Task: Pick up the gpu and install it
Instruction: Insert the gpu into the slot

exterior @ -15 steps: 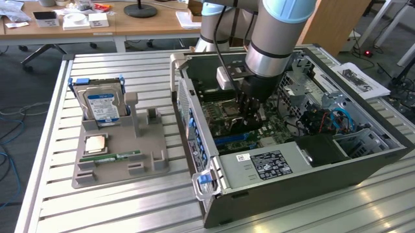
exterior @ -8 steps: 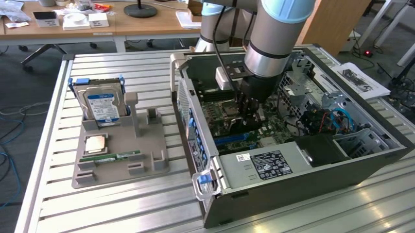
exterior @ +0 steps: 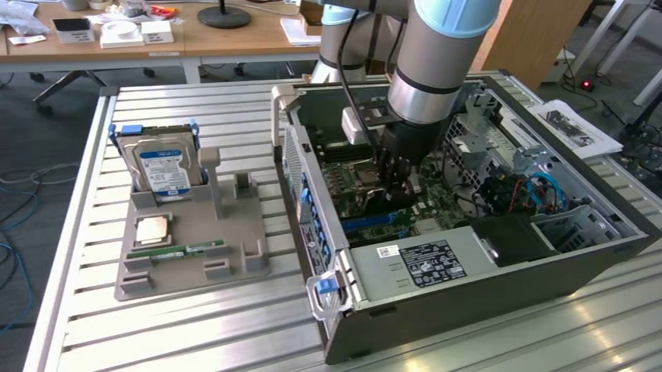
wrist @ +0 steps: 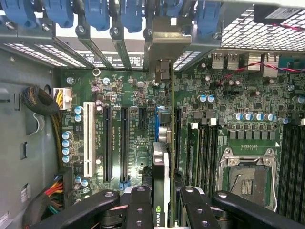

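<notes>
gpu (wrist: 161, 183) is clamped edge-on between the jaws of my gripper (wrist: 162, 206), which are drawn in narrow on its two flat faces. It hangs inside the computer case (exterior: 579, 256), over the green board (wrist: 138, 95); I can't tell whether its lower edge touches anything. It is a thin, rigid, dark slab with a smooth printed face, so I judge the black fingers (wrist: 138, 202) have little to bite on, and a slight tilt could let it pivot in the grip. Just beyond the jaws run long, narrow black slots (wrist: 123, 143), with a white slot (wrist: 88, 138) off to one side. They lie close and parallel, so a small sideways error could land the contacts on bare board or in the wrong slot, and pressing there could flex the board or chip the edge. Small upright blue-topped cans (wrist: 66, 143) stand near the slots and could be knocked. Further out, grey sheet metal and glossy blue plastic latches (wrist: 95, 14) line the case wall, where I'd worry the end bracket snags. A cable bundle (wrist: 40, 100) curls well clear. Well away from the jaws, outside the case, a grey moulded tray (exterior: 155, 275) holds a silver hard drive (exterior: 163, 169) and a green memory stick (exterior: 191, 249).
</notes>
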Available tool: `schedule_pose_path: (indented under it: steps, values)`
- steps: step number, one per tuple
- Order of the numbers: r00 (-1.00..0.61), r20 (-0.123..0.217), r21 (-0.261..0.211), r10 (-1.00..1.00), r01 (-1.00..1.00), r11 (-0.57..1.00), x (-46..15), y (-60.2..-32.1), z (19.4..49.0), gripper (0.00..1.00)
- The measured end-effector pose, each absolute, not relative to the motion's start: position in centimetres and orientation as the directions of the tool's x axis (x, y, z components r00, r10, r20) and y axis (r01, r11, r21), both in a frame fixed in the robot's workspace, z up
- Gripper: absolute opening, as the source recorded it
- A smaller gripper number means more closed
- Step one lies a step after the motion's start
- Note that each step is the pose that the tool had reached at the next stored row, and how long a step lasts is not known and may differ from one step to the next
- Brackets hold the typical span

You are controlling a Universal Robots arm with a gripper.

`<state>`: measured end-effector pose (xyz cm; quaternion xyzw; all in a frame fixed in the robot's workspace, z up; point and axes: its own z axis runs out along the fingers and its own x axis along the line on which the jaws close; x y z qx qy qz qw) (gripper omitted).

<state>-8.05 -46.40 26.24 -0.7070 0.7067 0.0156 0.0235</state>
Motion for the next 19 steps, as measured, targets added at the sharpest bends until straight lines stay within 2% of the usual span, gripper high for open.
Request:
schedule_pose_path:
  steps: [19]
  values:
    - [0.001,-0.054,-0.011,-0.999,-1.000,0.000,-8.46,-46.17,25.76,0.27]
